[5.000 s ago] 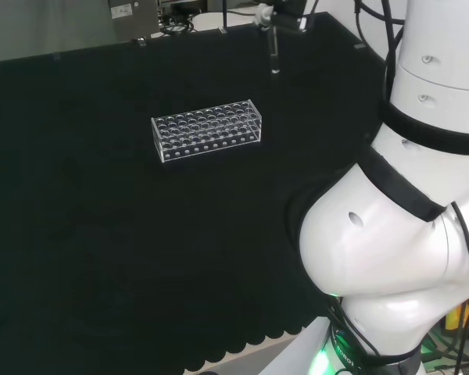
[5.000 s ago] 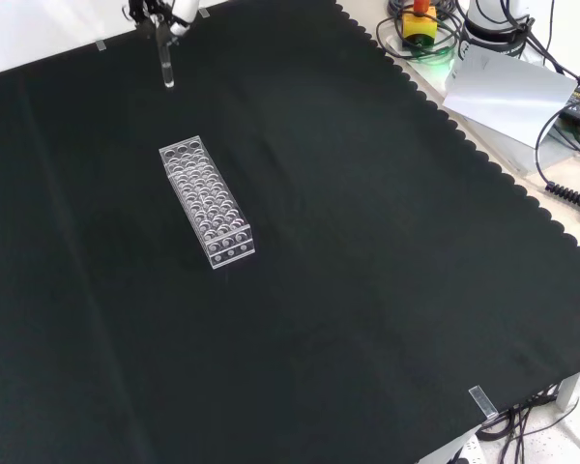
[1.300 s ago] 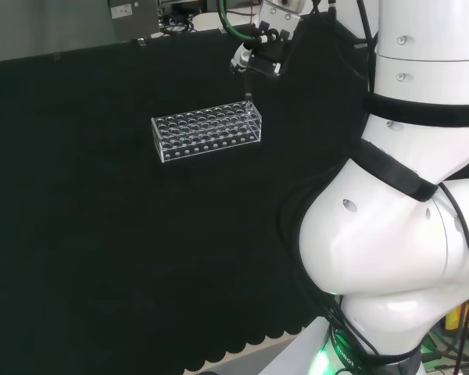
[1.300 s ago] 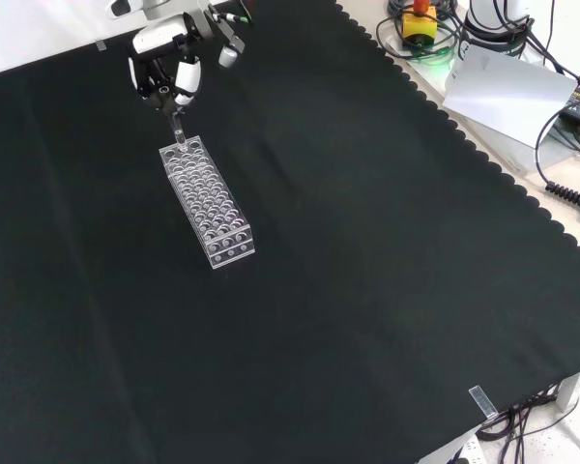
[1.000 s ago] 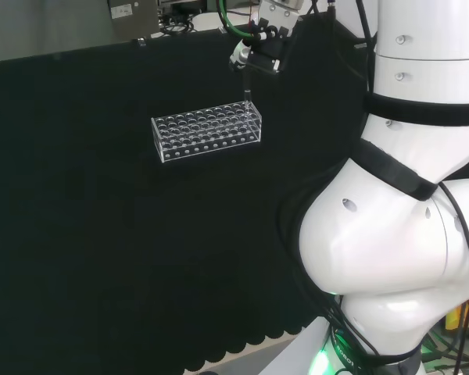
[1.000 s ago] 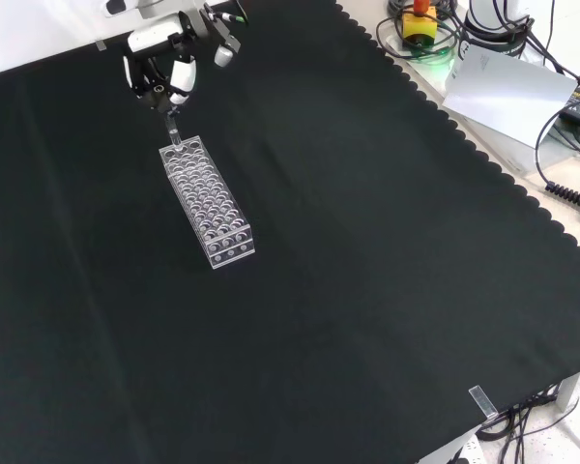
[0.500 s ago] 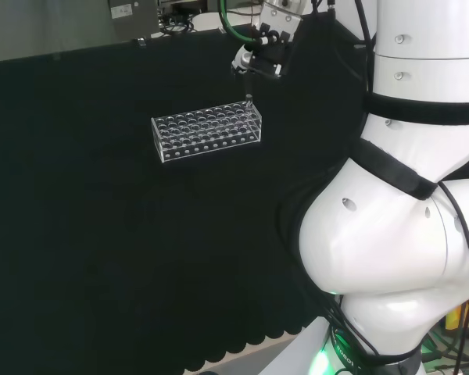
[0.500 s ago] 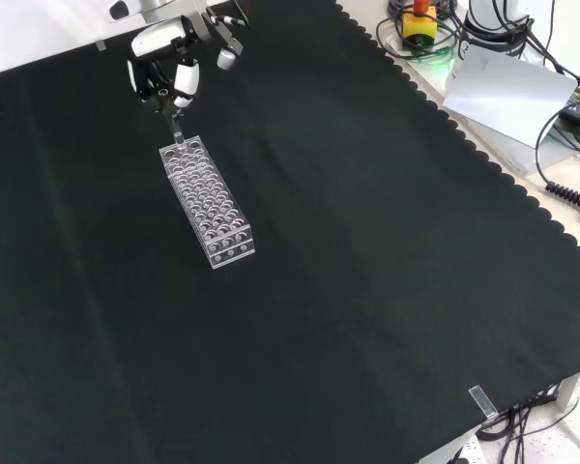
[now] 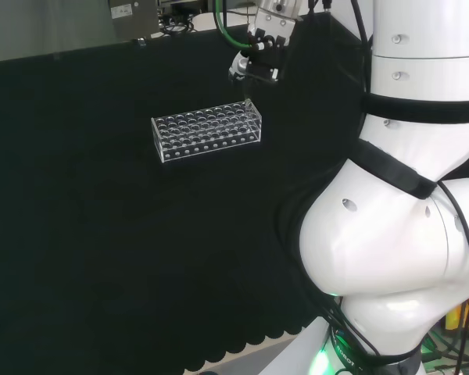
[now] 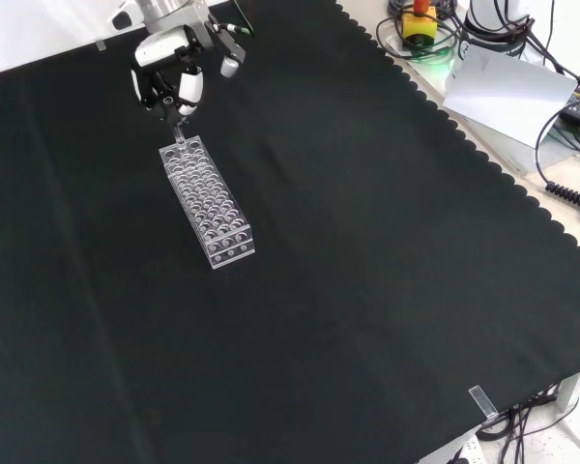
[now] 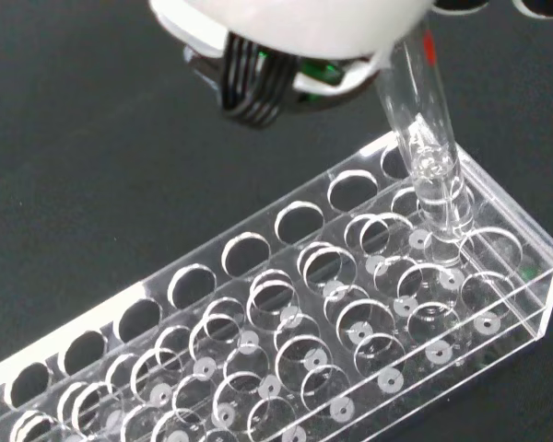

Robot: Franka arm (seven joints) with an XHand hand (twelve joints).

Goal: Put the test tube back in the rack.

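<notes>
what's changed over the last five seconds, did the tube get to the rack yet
The hand has brought the test tube down to the rack and lowered its tip into a hole at the rack's end. It still holds the tube. The rack has not moved.

One clear test tube (image 11: 422,138) and one clear plastic test-tube rack (image 10: 206,200) just below the robot hand (image 10: 167,60), on one black-clothed tabletop (image 10: 367,271).
</notes>
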